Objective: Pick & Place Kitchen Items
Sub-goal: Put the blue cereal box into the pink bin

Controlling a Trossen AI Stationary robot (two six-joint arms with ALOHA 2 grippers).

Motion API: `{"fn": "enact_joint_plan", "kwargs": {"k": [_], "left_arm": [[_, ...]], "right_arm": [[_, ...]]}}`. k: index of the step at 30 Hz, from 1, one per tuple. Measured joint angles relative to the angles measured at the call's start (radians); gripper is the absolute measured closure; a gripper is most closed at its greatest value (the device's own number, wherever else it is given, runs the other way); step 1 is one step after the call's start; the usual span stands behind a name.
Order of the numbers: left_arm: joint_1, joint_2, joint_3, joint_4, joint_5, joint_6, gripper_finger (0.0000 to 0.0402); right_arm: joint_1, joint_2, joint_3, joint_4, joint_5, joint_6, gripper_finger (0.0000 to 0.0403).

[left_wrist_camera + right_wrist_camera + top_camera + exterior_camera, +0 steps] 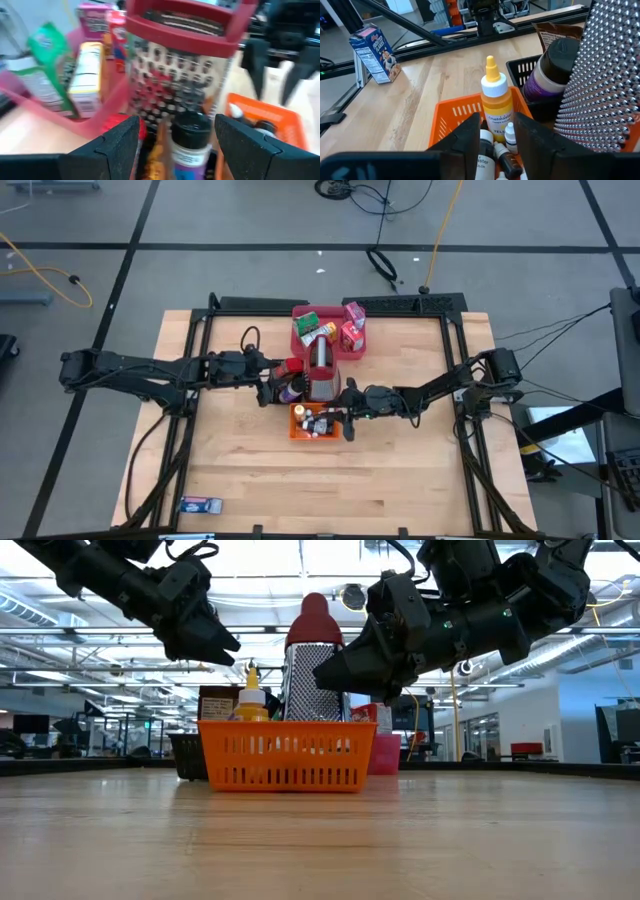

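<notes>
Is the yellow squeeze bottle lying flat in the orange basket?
No. The yellow squeeze bottle stands upright in the orange basket, nozzle pointing up.

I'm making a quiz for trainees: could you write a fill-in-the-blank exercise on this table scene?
1. The yellow squeeze bottle stands in the ___ basket.
2. The tall metal grater has a ___ handle.
3. The right hand hovers over the ___ basket.
4. The green carton sits in the ___ tray.

Missing words: orange; red; orange; pink
</notes>
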Motion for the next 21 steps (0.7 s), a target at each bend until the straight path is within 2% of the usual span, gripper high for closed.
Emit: {"fn": "enact_joint_plan", "kwargs": {"k": [5, 10, 15, 21], "left_arm": [[-0.016, -0.012, 0.000, 0.000, 0.162, 0.002, 0.0144], [-0.090, -0.046, 0.000, -0.001, 0.309, 0.007, 0.0144], [-0.218, -0.086, 0.000, -0.031, 0.351, -0.071, 0.0144], [-0.420, -0.096, 0.000, -0.061, 0.350, -0.281, 0.0144]], "right_arm": [[0.000, 0.000, 0.000, 0.000, 0.000, 0.000, 0.0284], [0.001, 0.000, 0.000, 0.000, -0.002, 0.000, 0.0284], [0.002, 0.000, 0.000, -0.001, -0.003, 0.000, 0.0280], [0.002, 0.000, 0.000, -0.001, -0.003, 0.000, 0.0277]]}}
